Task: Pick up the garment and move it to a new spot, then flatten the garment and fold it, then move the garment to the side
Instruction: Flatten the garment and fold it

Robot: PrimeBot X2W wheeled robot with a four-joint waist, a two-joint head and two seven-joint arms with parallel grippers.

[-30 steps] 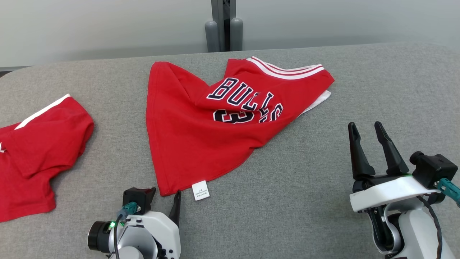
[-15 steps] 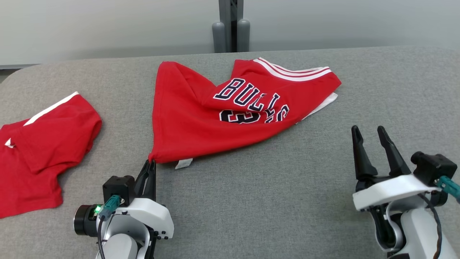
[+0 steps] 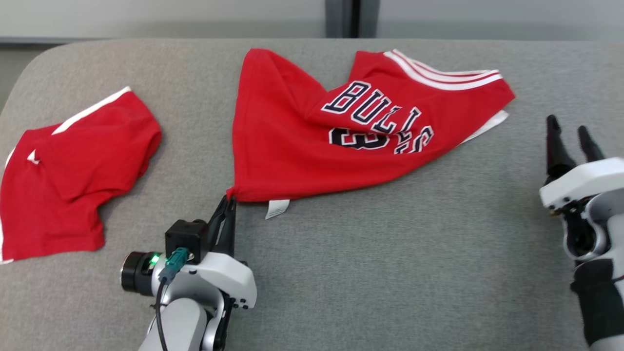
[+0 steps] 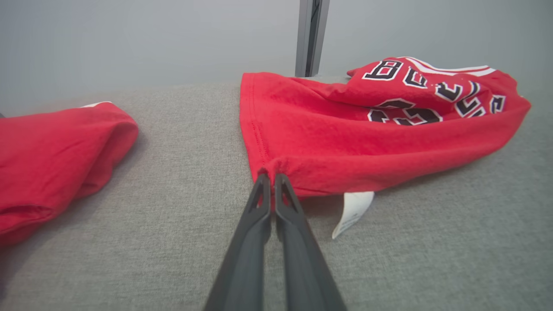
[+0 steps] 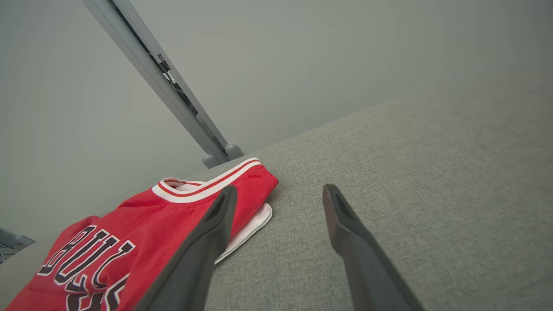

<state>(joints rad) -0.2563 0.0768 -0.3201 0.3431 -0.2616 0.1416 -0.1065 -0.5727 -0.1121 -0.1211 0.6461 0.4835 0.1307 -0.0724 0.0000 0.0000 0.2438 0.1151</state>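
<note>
The left claw [image 3: 229, 200] is clamping, fingers together, on the jersey's [image 3: 302, 146] near-left corner, beside the white tag [image 3: 277, 208]. From that pinch the jersey is lying away toward the far edge, its long axis running to the far right, where the striped trim [image 3: 438, 75] is ending nearest the right claw [image 3: 568, 134]. That claw is standing apart and empty near the right edge. The grey tabletop [image 3: 390, 268] is carrying a second red garment [image 3: 73, 170] at its left edge. A post [image 3: 343, 17] is standing behind the far edge.

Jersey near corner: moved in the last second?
Yes. The jersey corner, pinched in the left gripper, has shifted up-view and left, closer to the other red garment.
</note>
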